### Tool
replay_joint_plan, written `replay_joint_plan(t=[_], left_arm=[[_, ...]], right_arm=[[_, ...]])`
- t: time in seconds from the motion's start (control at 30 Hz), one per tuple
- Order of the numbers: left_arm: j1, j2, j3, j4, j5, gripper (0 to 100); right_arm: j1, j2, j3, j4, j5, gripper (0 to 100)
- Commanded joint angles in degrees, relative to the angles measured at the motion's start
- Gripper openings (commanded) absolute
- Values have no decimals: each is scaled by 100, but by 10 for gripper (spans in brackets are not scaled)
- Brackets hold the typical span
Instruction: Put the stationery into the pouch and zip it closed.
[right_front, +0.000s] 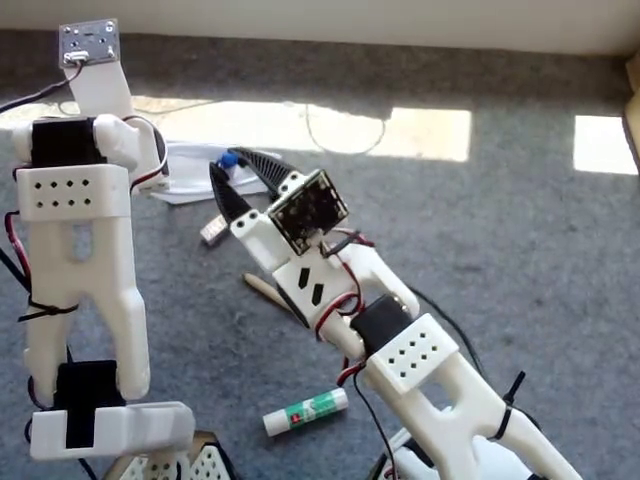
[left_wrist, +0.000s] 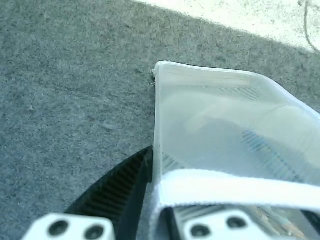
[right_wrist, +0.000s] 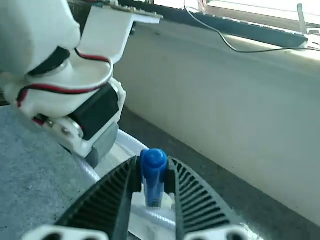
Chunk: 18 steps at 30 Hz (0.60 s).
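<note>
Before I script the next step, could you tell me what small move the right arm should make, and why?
Probably lower the right gripper a little toward the pouch: it is shut on a blue-capped pen, and the pouch, held at its edge by the left gripper, lies just beneath it.

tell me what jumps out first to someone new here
The right pincer clamps a blue-capped pen beside the white mesh pouch, whose edge the left pincer grips. A glue stick lies apart on the grey carpet.
</note>
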Motion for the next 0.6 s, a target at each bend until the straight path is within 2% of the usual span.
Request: replay_joint_plan(t=[0.0,0.07,0.33,0.57], left_arm=[[84,57,-110,-26,53,6],[84,57,-110,-26,53,6],[84,57,-110,0,53,6],[-40,57,-110,0,53,6]], right_arm=[[-75,-180,-110,312,35,70],[-75,-180,-110,418,35,97],[-145,-585,-110,523,26,99],[-338,-1341,-541,1754,-26,99]])
